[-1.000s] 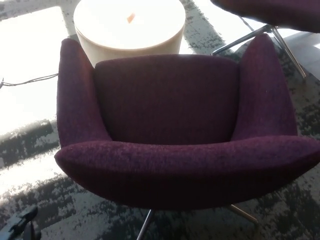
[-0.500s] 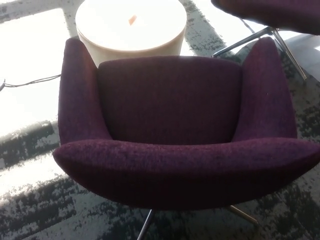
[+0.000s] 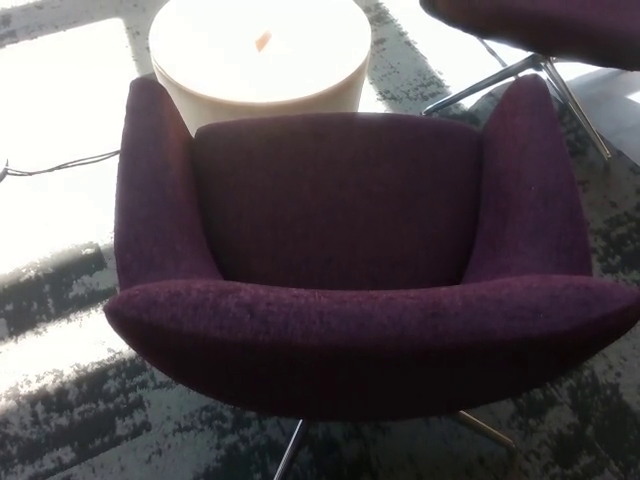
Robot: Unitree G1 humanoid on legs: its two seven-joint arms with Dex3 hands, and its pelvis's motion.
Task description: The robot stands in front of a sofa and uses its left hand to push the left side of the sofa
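Purple sofa chair (image 3: pixel 340 250) seen from above.
A round cream side table (image 3: pixel 260 55) stands behind it; neither hand shows, so the fingers' state cannot be told.

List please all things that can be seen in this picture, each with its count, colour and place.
sofa: 1, dark purple fabric, centre of the picture, thin metal legs showing under its near edge.
round table: 1, cream white, brightly lit, just behind the sofa at upper left.
small object: 1, orange, on top of the round table; too small to identify.
second seat: 1, dark purple with metal legs, upper right corner, only partly in view.
cable: 1, dark, on the floor at the left edge.
carpet: 1, mottled grey and black, under everything, with bright sunlit patches on the left.
robot's hands: 0 in view, neither left nor right shows.
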